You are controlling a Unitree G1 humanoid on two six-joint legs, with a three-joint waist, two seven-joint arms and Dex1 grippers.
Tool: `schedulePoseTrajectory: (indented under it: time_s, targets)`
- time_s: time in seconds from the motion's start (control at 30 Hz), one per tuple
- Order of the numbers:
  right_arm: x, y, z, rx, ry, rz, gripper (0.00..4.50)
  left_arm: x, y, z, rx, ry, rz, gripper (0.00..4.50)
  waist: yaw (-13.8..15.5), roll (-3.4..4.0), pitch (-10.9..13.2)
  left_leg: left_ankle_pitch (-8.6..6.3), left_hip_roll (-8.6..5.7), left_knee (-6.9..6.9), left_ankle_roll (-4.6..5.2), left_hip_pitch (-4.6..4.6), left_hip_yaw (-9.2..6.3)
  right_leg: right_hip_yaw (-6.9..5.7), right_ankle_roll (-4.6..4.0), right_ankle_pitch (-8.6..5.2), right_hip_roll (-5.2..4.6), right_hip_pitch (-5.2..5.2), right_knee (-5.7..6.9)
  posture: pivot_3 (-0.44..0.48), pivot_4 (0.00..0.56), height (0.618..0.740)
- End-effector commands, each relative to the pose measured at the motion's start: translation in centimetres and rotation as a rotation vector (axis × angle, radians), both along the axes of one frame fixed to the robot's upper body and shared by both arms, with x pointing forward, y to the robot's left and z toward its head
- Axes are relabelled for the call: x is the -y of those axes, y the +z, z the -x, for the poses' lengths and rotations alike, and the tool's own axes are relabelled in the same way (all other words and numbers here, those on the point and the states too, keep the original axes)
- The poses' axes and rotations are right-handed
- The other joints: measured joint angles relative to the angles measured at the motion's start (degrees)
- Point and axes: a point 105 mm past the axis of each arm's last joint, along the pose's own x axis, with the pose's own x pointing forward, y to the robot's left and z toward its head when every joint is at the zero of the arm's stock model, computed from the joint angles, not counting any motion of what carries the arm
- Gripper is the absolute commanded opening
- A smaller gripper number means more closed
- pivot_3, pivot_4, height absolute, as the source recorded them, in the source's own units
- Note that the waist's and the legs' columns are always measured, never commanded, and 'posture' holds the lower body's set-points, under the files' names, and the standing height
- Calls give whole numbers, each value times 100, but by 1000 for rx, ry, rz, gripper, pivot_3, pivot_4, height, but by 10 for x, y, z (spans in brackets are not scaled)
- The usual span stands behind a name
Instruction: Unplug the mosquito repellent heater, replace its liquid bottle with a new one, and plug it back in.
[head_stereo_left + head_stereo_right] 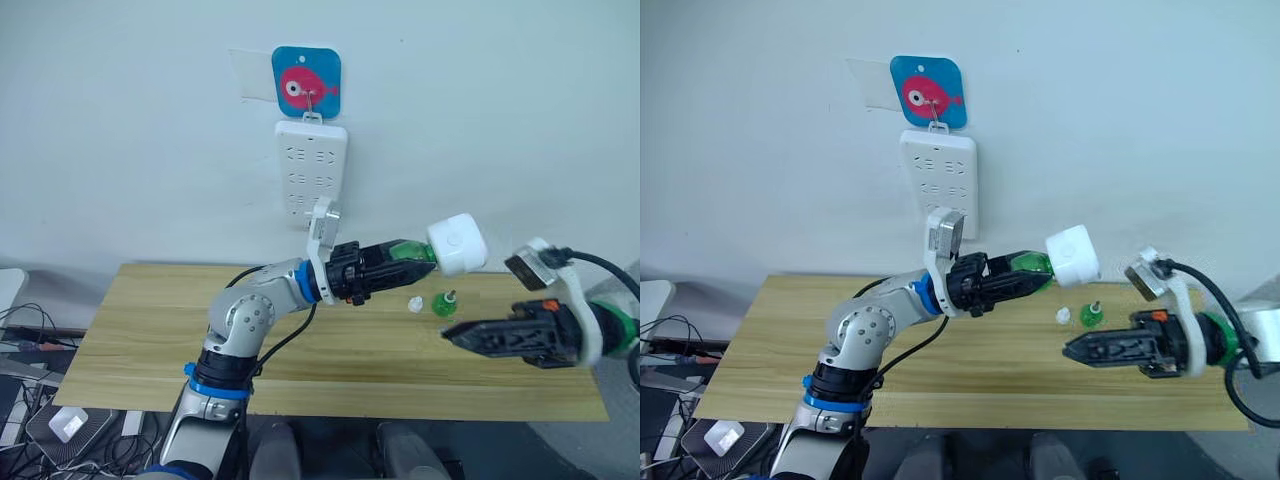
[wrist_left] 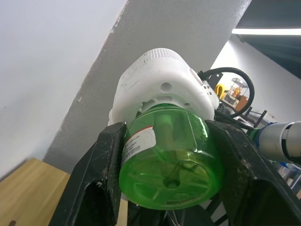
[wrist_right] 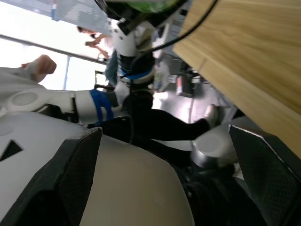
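We see the left claw (image 1: 400, 262) raised above the desk (image 1: 140, 340), pinching a green liquid bottle (image 1: 408, 252) by its body; the left wrist view shows a black finger (image 2: 101, 174) pressed on each side of the bottle. The mosquito repellent heater (image 1: 457, 244) sits on the bottle's far end, held in the air, tilted, away from the white power strip (image 1: 311, 168) hanging on the wall under a blue fish hook plate (image 1: 306, 82). Right claw (image 1: 455, 338) hovers high over the desk's right part, pointing toward the left arm, fingers wide apart, holding nothing. A second green bottle (image 1: 444, 304) stands upright on the desk, a small white cap (image 1: 415, 304) just beside it.
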Motion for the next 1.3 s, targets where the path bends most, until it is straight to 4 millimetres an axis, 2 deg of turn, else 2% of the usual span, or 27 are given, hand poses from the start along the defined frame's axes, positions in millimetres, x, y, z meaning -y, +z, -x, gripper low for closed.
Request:
schedulePoseTrajectory:
  time_s: [0.03, 0.1, 0.2, 0.3, 0.43, 0.57, 0.6, 0.8, 0.9, 1.03, 1.17, 1.3]
  targets:
    - [34, 11, -31, 93, -179, 23, 4131, -3, 10, 9, 22, -44, 25, 2260, -31, -1, 1, 0, 0, 2, 0, 2, 1, 2, 3, 2, 0, 2, 0, -143, 182, 740]
    - [54, 14, -53, 142, -290, 39, 3591, -6, 7, 13, 7, -63, 15, 2260, -50, 0, 2, -1, -2, 7, 4, 6, 3, 6, 12, 7, -1, 4, 0, -146, 182, 740]
    - [59, 16, -78, 205, -356, 41, 2514, -10, 5, 20, -7, -97, -1, 2260, -97, -2, 6, -2, -3, 5, 5, 13, 10, 15, 14, 8, -2, 3, 0, -147, 180, 740]
    - [53, 18, -94, 239, -369, 26, 1395, -11, 4, 25, -10, -120, -16, 2260, -97, -1, 20, 2, 2, -2, -2, 14, 9, 16, 14, 8, 4, 0, -1, -143, 179, 740]
    - [18, 22, -100, 246, -267, -55, 14, -12, 4, 29, -19, -132, -26, 2260, -64, 3, 31, 4, 1, -2, -5, 4, 8, 13, 13, 9, 2, -5, -3, -122, 180, 740]
    - [-4, 24, -82, 227, -141, -79, 14, -13, 4, 29, -24, -119, -26, 2260, -9, 3, 34, 4, -1, -1, -6, -3, 2, 6, 13, 9, -1, -5, -3, -115, 180, 740]
    - [-6, 23, -80, 224, -129, -77, 14, -13, 4, 29, -25, -117, -24, 2260, 7, 3, 35, 4, -3, 0, -6, -4, 1, 3, 13, 9, -4, -6, -3, -115, 179, 740]
    - [-16, 22, -34, 153, 45, -105, 14, -15, 5, 21, -24, -80, -19, 2260, 92, 1, 36, 4, -15, 2, -4, -5, 2, 1, 14, 9, -17, -5, -4, -122, 179, 740]
    - [-18, 25, -19, 135, 85, -125, 14, -15, 5, 17, -29, -63, -16, 2260, 91, -1, 37, 2, -16, 4, -2, -5, 4, 3, 14, 9, -18, -5, -2, -126, 183, 740]
    - [-24, 33, -11, 130, 95, -156, 14, -16, 4, 15, -30, -56, -20, 2260, 78, -4, 39, -7, -16, 5, 15, -5, 4, 4, 15, 9, -18, -4, -2, -136, 185, 740]
    - [-28, 49, -6, 163, 151, -204, 14, -17, 1, 13, -28, -50, -36, 2260, 53, -5, 41, -7, -16, 4, 15, -5, 4, 4, 15, 9, -17, -6, -2, -144, 187, 740]
    - [-36, 67, -13, 234, 178, -261, 14, -16, -1, 12, -28, -50, -41, 2260, 31, -5, 42, -7, -16, 5, 14, -4, 4, 4, 15, 9, -18, -6, -2, -150, 186, 740]
